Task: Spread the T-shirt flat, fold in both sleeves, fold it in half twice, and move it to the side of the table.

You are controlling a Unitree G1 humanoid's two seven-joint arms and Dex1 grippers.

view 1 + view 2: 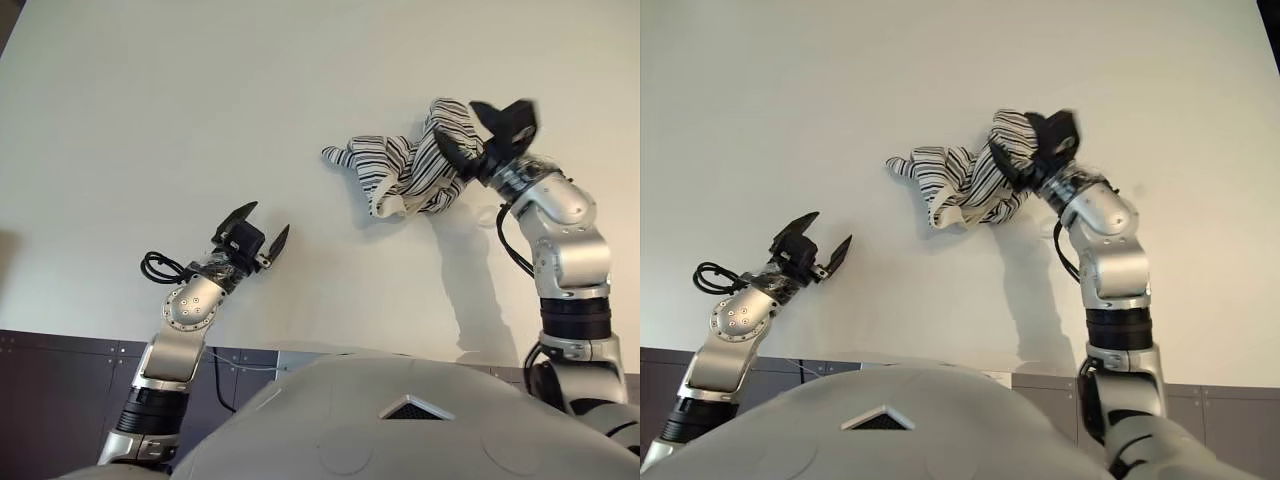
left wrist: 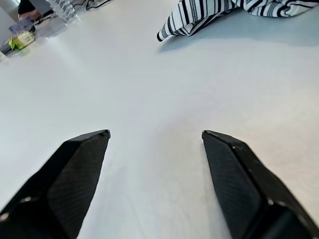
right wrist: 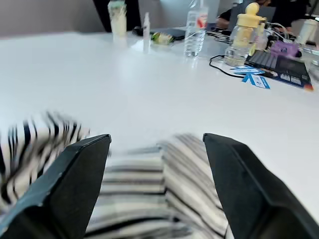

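T-shirt (image 1: 400,170): black-and-white stripes | table (image 1: 200,100): plain white | left gripper (image 1: 268,220): black

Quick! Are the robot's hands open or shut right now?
Left gripper: open, holding nothing.
Right gripper: open, over the crumpled T-shirt, not gripping it.

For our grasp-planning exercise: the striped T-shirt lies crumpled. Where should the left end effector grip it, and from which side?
Probably the T-shirt's loose tip trailing toward the robot's left: it lies thin on the table, clear of the bunched middle, facing the left end effector. Approach from the left.
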